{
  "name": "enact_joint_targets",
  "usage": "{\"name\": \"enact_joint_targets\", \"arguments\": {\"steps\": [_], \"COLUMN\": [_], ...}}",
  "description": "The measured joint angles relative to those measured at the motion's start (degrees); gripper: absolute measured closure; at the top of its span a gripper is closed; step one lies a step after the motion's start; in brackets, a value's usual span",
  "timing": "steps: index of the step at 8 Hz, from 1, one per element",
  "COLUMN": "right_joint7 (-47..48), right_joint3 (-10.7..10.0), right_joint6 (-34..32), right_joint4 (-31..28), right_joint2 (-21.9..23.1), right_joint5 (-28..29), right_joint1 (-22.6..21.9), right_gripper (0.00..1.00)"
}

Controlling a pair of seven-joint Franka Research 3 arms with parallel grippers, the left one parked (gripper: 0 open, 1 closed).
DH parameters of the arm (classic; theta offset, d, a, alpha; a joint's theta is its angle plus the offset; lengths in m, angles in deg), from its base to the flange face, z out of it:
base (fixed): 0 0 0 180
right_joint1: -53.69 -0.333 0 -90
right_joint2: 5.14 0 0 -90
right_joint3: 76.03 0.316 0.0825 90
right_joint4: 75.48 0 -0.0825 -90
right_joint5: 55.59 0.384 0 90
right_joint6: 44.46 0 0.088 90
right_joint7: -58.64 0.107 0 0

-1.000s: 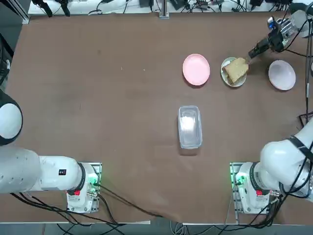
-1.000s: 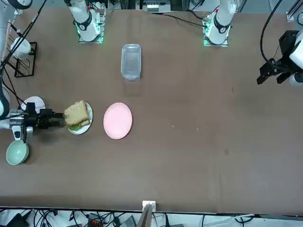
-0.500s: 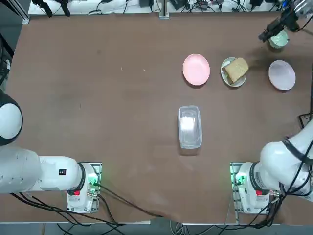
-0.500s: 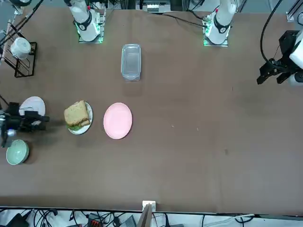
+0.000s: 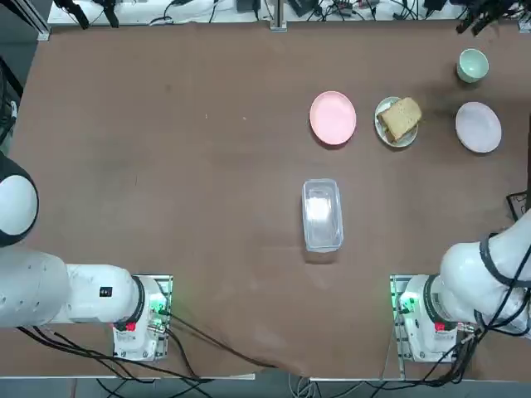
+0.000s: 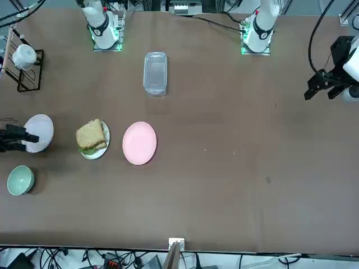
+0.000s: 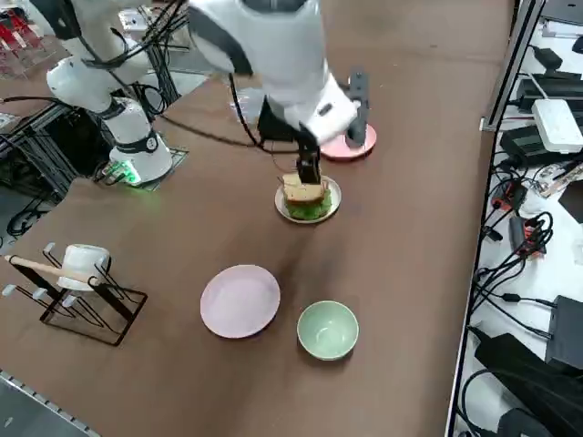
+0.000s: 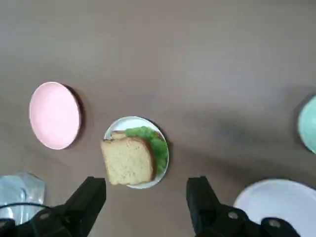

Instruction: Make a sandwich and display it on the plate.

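The sandwich (image 5: 399, 119) is lying on the small white plate (image 5: 387, 133) in the upper right part of the top view, with the green lettuce (image 8: 157, 146) showing from under the top bread slice in the wrist view. The plate is sitting between the pink plate (image 5: 333, 117) on its left and another pale plate (image 5: 478, 127) on its right, all three apart from each other. A small pale-green cup (image 5: 473, 65) is standing above the pale plate, near the upper right corner. A clear plastic container (image 5: 322, 214) is resting near the middle of the worktop (image 5: 166, 166).

The right gripper (image 8: 145, 197) is hanging high above the worktop, released and holding nothing, with its two fingers (image 8: 88, 197) spread wide. In the wrist view it is looking straight down on the sandwich, well clear of it. In the front view it is appearing at the left edge, over the pale plate.
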Motion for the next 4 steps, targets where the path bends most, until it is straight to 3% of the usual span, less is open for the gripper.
{"name": "enact_joint_targets", "arguments": {"steps": [4], "right_joint7": [10.3], "right_joint3": [0.1], "right_joint6": [-2.6], "right_joint4": [0.0], "right_joint2": [8.4], "right_joint5": [-3.9], "right_joint1": [-1.7], "right_gripper": [0.00]}}
